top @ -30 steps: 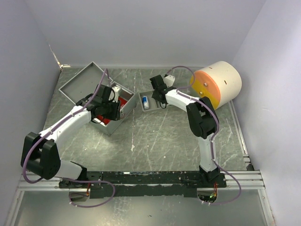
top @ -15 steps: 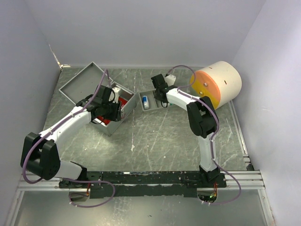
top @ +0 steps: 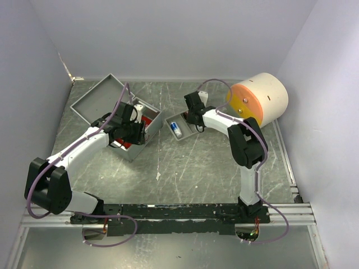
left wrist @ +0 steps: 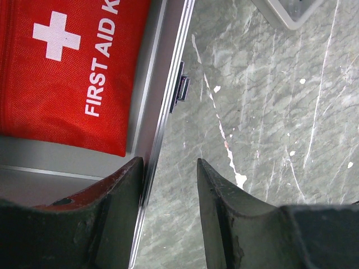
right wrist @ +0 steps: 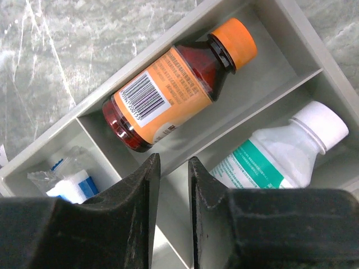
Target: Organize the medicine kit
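Note:
The medicine kit [top: 132, 150] stands open at the left, its lid [top: 95, 101] laid back. A red first-aid pouch [left wrist: 67, 73] lies inside it. My left gripper [left wrist: 169, 162] is open, one finger inside the case's right wall [left wrist: 168, 84] and one outside. To the right lies a grey divided tray [top: 180, 134]. It holds an amber bottle [right wrist: 168, 89] with an orange cap, a white bottle [right wrist: 280, 151] with a teal label and a blue-white packet [right wrist: 70, 182]. My right gripper [right wrist: 173, 159] is shut on the tray's divider.
A big cream drum with an orange end [top: 258, 101] lies at the back right, just behind the right arm. Enclosure walls close in the left, back and right. A latch [left wrist: 180, 87] sticks out from the case's wall. The red pouch [top: 138, 106] sits in the case.
My right gripper's fingers have narrowed onto the tray, and the tray has swung and shifted slightly towards the right and nearer. The left gripper has opened a little at the case wall.

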### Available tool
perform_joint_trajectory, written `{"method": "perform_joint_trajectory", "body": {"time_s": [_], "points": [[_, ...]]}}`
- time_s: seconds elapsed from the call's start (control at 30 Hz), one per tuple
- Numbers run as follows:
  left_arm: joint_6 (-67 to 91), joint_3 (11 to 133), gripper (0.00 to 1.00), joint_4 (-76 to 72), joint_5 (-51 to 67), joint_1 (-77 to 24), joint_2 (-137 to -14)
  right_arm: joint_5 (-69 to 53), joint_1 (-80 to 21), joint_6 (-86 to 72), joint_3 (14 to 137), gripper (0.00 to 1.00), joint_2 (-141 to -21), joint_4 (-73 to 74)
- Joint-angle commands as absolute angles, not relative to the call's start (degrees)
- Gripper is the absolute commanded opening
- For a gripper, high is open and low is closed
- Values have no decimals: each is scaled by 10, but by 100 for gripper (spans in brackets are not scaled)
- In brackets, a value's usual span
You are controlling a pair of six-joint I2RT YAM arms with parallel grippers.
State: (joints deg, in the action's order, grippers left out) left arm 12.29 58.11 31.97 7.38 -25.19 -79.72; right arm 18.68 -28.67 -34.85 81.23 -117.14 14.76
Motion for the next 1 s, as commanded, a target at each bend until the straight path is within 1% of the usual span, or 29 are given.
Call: {"method": "perform_joint_trajectory", "body": {"time_s": [0.0, 0.2, 0.23, 0.37, 0.4, 0.57, 0.67, 0.8, 0.97], "points": [[127, 577, 53, 309, 95, -257, -787, 151, -285, -306, 775, 14, -1166, 216], [129, 577, 53, 314, 83, -257, -788, 139, -285, -284, 772, 6, -1161, 244], [129, 578, 53, 314, 82, -257, -788, 139, -271, -283, 772, 5, -1161, 246], [129, 580, 54, 313, 84, -257, -789, 148, -269, -290, 780, 4, -1164, 254], [129, 580, 54, 313, 84, -257, -789, 151, -269, -295, 783, 5, -1162, 252], [127, 582, 54, 313, 87, -257, -793, 158, -269, -338, 832, 20, -1169, 255], [127, 581, 54, 312, 89, -257, -794, 174, -270, -369, 851, 25, -1179, 256], [128, 579, 54, 308, 100, -257, -793, 212, -270, -403, 862, 29, -1196, 266], [125, 580, 54, 308, 102, -257, -793, 231, -270, -430, 867, 27, -1215, 265]]}}
